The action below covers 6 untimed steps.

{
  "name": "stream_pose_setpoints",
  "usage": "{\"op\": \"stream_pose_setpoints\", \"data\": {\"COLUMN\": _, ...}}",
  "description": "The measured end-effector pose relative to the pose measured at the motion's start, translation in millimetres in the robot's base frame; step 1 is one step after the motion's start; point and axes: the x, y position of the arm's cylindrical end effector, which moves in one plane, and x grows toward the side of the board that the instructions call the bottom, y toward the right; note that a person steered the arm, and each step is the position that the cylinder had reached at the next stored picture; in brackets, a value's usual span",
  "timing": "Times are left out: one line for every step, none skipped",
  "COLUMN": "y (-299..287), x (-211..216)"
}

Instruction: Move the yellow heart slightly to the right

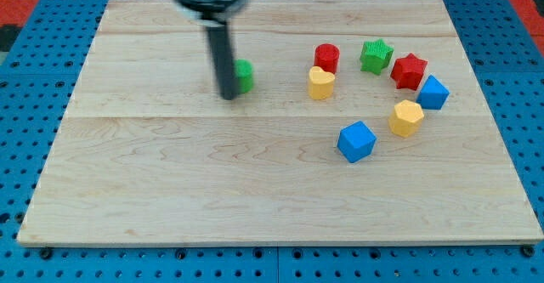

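One block matters for this job: the small yellow heart-shaped block, which sits right of centre in the upper half of the pale wooden tabletop. A red cylinder block stands just beside it toward the view's top, close enough that I cannot tell whether they touch. Further to the view's right lie a green star-shaped block, a red star-like block, a blue cube, a yellow hexagonal block and a blue triangular block. My tip rests well to the view's left of the heart, which I judge a sensible side to begin a rightward push from. It stands in front of a green block, hiding much of it, so its shape is unclear. There is no gripper here, only the rod, whose blurred upper end is cut off at the view's top.
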Motion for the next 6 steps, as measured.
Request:
{"op": "stream_pose_setpoints", "data": {"y": 41.3, "x": 7.2}}
{"op": "stream_pose_setpoints", "data": {"y": 41.3, "x": -4.5}}
{"op": "stream_pose_setpoints", "data": {"y": 41.6, "x": -23.8}}
{"op": "stream_pose_setpoints", "data": {"y": 95.4, "x": -14.5}}
{"op": "stream_pose_setpoints", "data": {"y": 98.8, "x": 2.3}}
{"op": "stream_pose_setpoints", "data": {"y": 50.8, "x": 57.1}}
